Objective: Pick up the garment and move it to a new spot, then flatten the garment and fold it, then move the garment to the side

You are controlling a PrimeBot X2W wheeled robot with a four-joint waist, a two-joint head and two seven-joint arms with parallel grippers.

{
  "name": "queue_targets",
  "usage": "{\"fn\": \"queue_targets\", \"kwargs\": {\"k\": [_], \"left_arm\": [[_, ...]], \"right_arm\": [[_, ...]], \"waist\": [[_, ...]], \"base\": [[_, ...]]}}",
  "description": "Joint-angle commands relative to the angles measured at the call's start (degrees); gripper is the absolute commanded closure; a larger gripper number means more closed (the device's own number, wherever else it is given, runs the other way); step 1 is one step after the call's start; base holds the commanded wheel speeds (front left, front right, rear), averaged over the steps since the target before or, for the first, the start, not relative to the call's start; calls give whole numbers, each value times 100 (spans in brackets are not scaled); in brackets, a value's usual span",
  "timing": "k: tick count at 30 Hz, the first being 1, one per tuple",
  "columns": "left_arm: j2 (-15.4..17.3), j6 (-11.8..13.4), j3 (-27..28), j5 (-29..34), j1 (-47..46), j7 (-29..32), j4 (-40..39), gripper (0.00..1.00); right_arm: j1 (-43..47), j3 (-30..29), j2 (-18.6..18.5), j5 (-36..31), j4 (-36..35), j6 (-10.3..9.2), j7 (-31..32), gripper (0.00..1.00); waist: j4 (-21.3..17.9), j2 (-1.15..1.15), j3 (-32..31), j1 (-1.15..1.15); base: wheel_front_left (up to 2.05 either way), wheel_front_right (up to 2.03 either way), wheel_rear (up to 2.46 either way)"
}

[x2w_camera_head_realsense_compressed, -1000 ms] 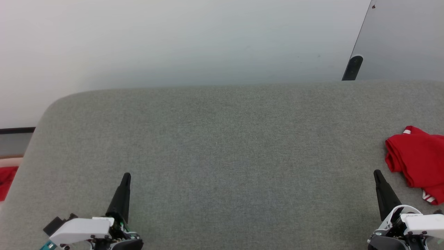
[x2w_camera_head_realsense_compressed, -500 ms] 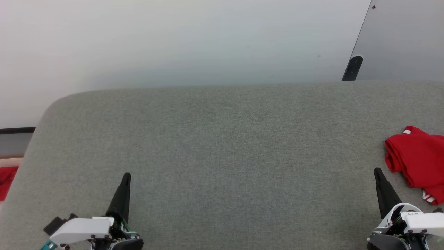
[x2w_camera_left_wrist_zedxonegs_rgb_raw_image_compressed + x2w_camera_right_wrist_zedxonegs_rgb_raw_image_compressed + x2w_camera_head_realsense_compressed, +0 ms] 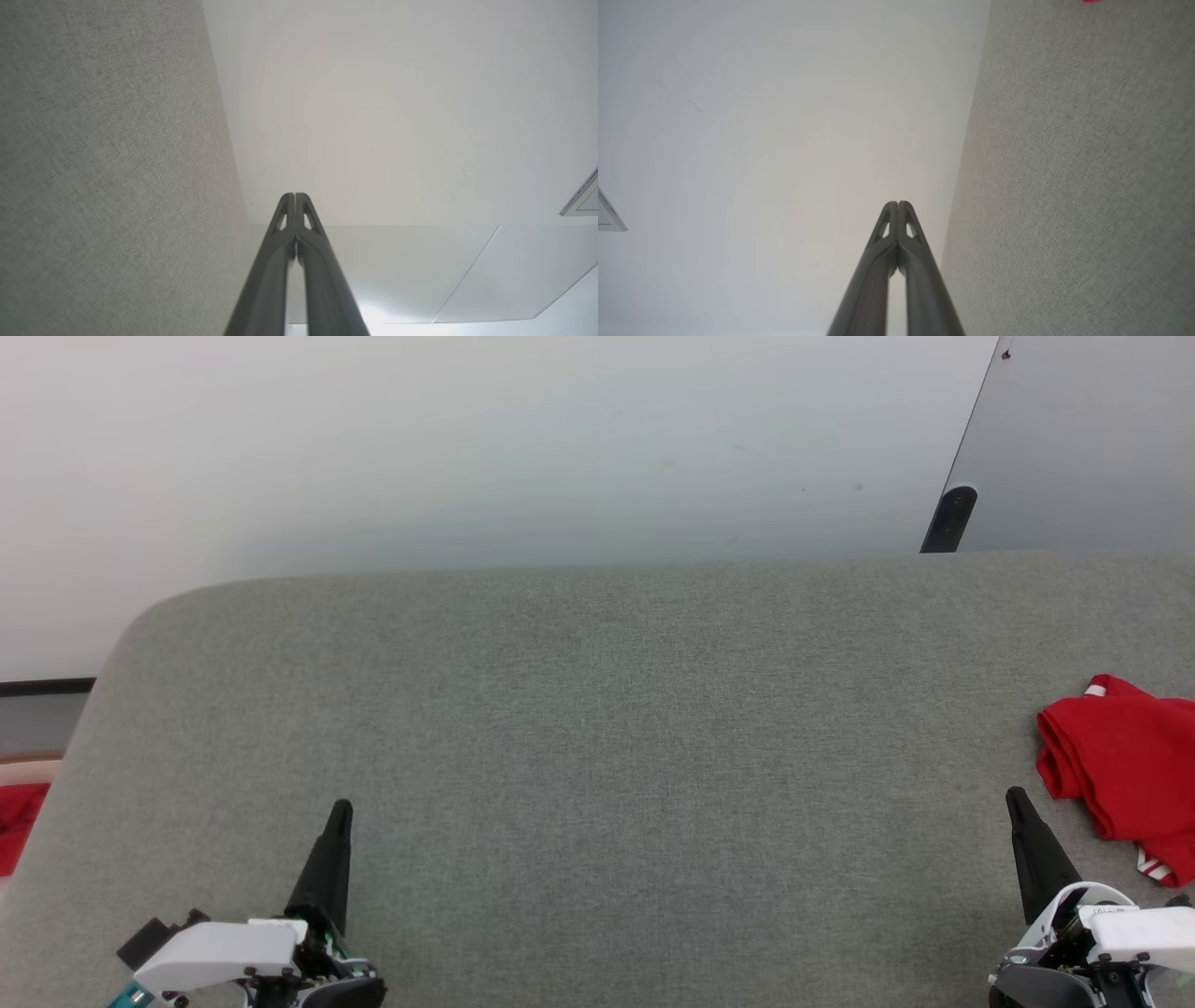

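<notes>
The shirt [image 3: 1125, 765] lies folded in a layered bundle on the grey table [image 3: 597, 728], at the right edge of the frame and partly cut off by it. It is off to the side but not neatly folded, so whether the work is finished or not yet begun cannot be told. The left fingers [image 3: 339, 821], at lower left, are pressed together and hold nothing. The right fingers [image 3: 1018, 807], at lower right near the shirt but apart from it, are likewise closed and hold nothing.

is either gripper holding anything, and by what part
Nothing is held: the left gripper and right gripper are shut empty, the garment lying apart.
</notes>
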Motion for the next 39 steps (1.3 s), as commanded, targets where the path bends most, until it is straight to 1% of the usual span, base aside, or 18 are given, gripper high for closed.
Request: {"fn": "queue_targets", "kwargs": {"k": [1, 39], "left_arm": [[1, -33, 10, -17, -51, 9, 7, 100], [1, -33, 9, -18, -51, 7, 5, 100]], "right_arm": [[-18, 3, 19, 20, 3, -6, 7, 100], [-17, 5, 19, 22, 3, -6, 4, 100]], "waist": [[0, 0, 0, 0], [0, 0, 0, 0]], "base": [[0, 0, 0], [0, 0, 0]]}}
